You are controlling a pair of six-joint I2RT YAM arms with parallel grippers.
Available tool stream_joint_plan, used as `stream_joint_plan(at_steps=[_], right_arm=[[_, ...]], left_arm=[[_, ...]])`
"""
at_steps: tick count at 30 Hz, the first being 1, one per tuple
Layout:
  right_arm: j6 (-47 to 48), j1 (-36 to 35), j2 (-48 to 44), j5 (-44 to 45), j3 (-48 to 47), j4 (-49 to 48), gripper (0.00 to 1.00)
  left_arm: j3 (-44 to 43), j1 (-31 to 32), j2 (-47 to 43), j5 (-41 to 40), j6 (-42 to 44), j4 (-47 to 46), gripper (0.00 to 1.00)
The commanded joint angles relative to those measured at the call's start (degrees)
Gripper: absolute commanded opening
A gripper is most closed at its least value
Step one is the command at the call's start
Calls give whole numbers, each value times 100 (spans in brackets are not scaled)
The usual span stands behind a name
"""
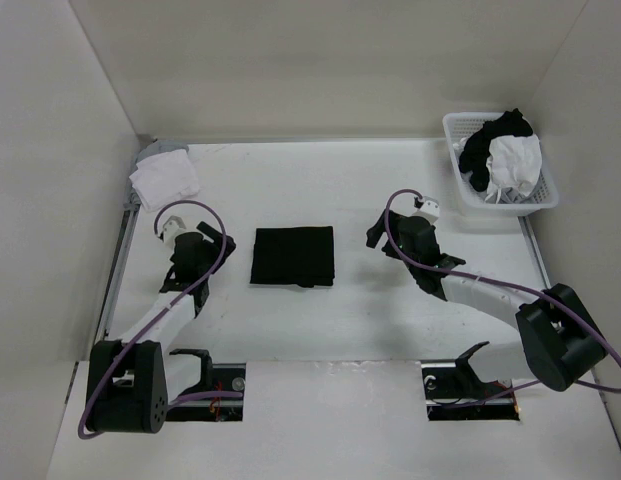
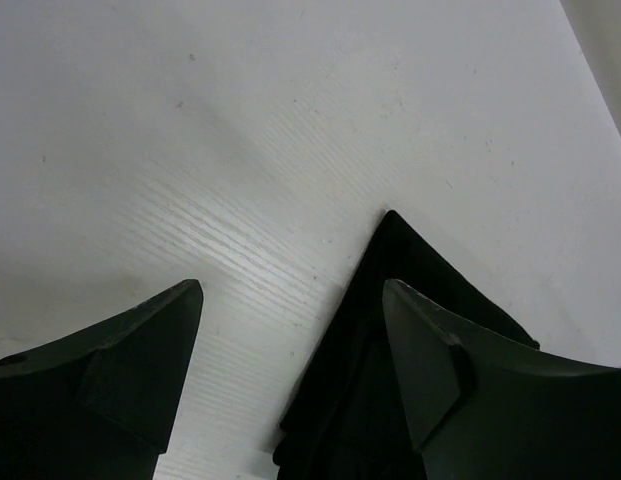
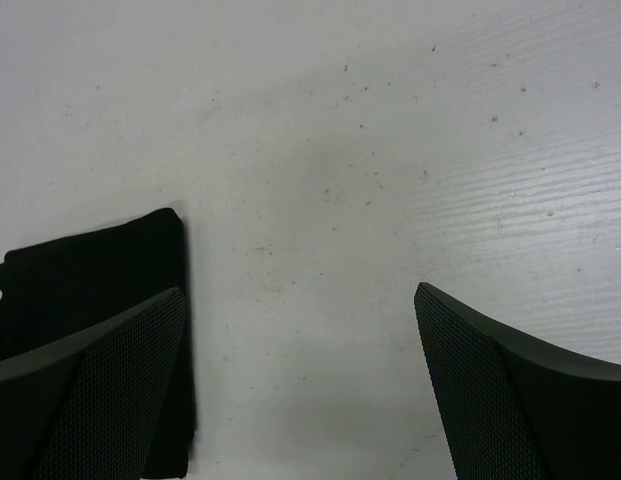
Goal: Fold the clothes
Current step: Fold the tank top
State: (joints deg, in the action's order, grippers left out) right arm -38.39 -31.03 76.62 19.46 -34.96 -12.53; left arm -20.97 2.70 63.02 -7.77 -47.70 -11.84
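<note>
Basket [image 1: 510,207] holds crumpled garments [image 1: 502,155], black top [image 1: 293,256] lying outside.

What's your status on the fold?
Left gripper open, empty. Right gripper open, empty. Black tank top lies folded flat between the arms. Nothing in the way.
</note>
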Motion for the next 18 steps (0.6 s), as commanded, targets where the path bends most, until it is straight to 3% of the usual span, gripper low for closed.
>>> stream_joint_plan(at_steps=[1,9,18], right_arm=[[-37,40,-86,-4,-2,-372,100],[42,14,-33,-197,-11,-460,100],[42,-4,-33,-329,42,-566,100]], left_arm=[[-83,120,8,144,147,-381,73],[-30,613,-62,109,411,-557,73],[-100,657,-159,214,323,-531,78]])
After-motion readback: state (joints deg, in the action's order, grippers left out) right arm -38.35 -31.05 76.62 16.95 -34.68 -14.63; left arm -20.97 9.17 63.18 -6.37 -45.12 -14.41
